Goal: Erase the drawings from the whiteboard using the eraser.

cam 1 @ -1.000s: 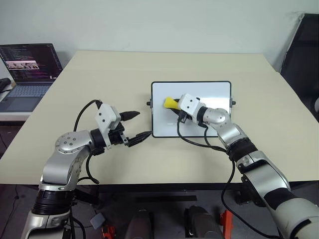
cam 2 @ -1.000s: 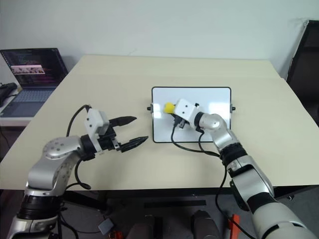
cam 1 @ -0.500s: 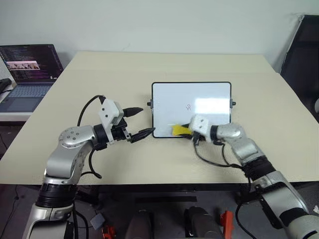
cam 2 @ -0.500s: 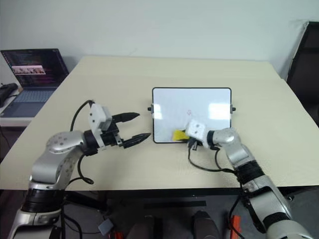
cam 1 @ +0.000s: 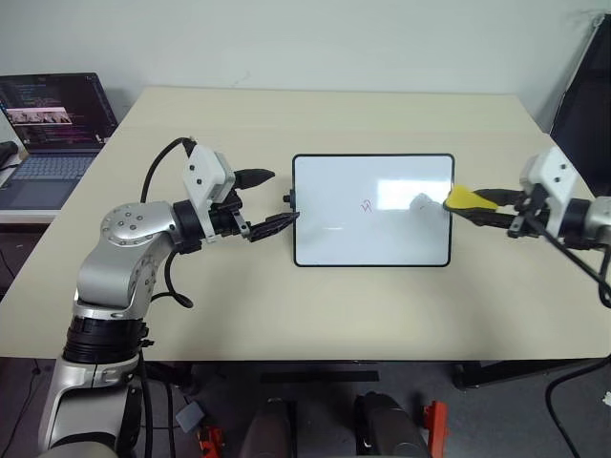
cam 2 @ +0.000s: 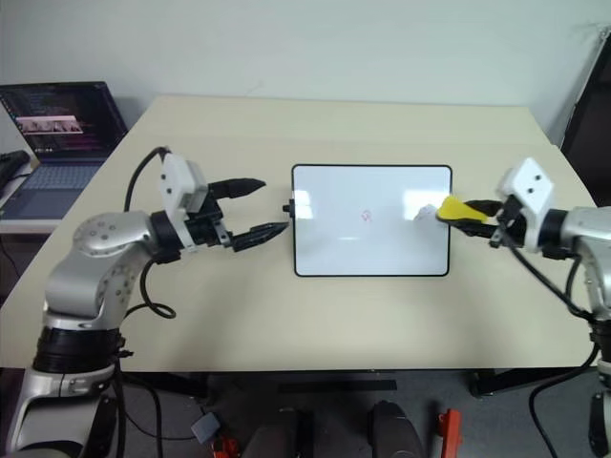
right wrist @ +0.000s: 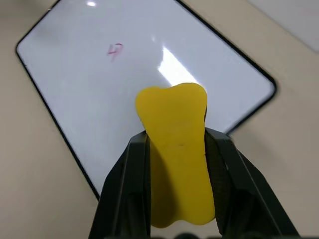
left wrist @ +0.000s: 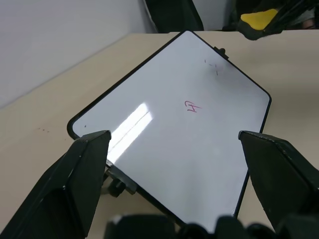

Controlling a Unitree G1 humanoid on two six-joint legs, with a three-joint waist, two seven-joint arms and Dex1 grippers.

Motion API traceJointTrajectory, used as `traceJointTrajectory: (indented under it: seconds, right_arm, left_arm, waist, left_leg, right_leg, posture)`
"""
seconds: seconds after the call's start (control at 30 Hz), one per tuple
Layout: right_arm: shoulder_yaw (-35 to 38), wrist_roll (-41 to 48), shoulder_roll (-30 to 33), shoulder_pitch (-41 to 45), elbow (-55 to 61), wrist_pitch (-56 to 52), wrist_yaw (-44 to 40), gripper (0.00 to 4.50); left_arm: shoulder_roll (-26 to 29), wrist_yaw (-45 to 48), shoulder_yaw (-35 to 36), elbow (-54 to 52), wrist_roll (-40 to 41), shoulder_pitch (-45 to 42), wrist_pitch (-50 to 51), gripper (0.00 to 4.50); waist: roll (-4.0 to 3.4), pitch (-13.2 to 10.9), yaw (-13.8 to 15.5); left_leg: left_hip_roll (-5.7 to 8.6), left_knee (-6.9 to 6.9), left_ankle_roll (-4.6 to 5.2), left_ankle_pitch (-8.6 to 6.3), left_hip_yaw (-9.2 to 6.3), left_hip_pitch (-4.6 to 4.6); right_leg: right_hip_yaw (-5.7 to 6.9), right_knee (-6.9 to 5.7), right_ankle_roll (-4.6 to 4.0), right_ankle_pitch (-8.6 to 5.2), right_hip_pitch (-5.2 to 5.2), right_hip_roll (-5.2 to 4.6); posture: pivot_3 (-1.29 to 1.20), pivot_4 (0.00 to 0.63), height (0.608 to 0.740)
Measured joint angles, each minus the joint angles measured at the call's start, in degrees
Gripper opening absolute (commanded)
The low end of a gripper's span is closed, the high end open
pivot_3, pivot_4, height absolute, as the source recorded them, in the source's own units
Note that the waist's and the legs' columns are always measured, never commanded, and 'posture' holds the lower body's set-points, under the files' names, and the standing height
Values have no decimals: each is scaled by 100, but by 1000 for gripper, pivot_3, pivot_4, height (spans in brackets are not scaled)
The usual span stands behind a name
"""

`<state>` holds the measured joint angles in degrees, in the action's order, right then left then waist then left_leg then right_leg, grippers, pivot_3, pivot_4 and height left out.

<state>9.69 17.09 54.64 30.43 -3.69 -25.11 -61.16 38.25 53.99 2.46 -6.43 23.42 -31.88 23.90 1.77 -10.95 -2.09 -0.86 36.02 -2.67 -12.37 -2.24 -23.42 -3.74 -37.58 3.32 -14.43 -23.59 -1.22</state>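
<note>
A broad beige counter (cam 1: 286, 315) is filling the middle of the room, standing against a plain pale wall (cam 1: 315, 43). At its left, an open laptop (cam 1: 48, 119) is glowing with dark windows on a lower side surface. A black chair (cam 1: 584, 91) is showing at the far right edge. Grey floor (cam 1: 305, 410) is lying beneath the counter's front edge.

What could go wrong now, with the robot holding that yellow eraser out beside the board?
1. A small red marker squiggle remains mid-board; stopping here might leave the job unfinished.
2. The glossy white board with the thin black frame lies loose on the table; wiping could slide it, since the left gripper is open beside it.
3. The right gripper pinches the squashed yellow eraser, which could slip.
</note>
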Motion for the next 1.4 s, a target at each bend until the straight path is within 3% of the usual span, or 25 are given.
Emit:
traceJointTrajectory:
  seconds: [1.4]
  right_arm:
    - [151, 256, -186, -283, -108, -6, 263, 1143]
  left_arm:
    - [-51, 176, -453, 211, -248, -221, -71, 4500]
  waist:
    - [0, -1, 0]
  left_leg:
    - [2, 12, 0, 1, 0, 5]
  right_leg:
    - [-5, -17, 0, 6, 4, 0]
  posture:
    - [0, 150, 740]
